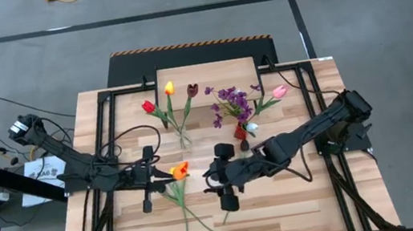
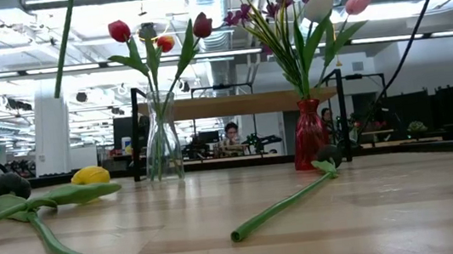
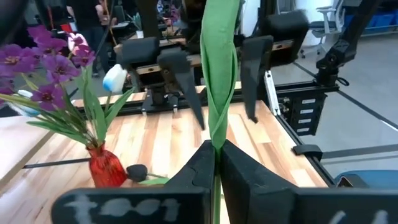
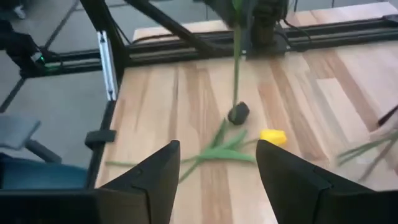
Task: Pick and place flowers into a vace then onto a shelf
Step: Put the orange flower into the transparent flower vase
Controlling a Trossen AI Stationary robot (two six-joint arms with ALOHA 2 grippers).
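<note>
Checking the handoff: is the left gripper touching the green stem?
Touching. The left wrist view shows the left gripper with fingers closed together on the green stem, which rises straight out between them.

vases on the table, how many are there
2. A clear glass vase stands left of centre holding red, yellow and maroon tulips. A red glass vase stands to its right holding a purple sprig with white and pink tulips. Both sit before the wooden shelf. None seem hidden.

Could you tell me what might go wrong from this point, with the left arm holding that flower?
The left claw is shut on a long tulip stem whose orange head sits above the grip; it may swing and miss the narrow clear vase. The crowded red vase looks top-heavy; a nudge could tip it. The open right claw faces the left arm, so they might collide.
</note>
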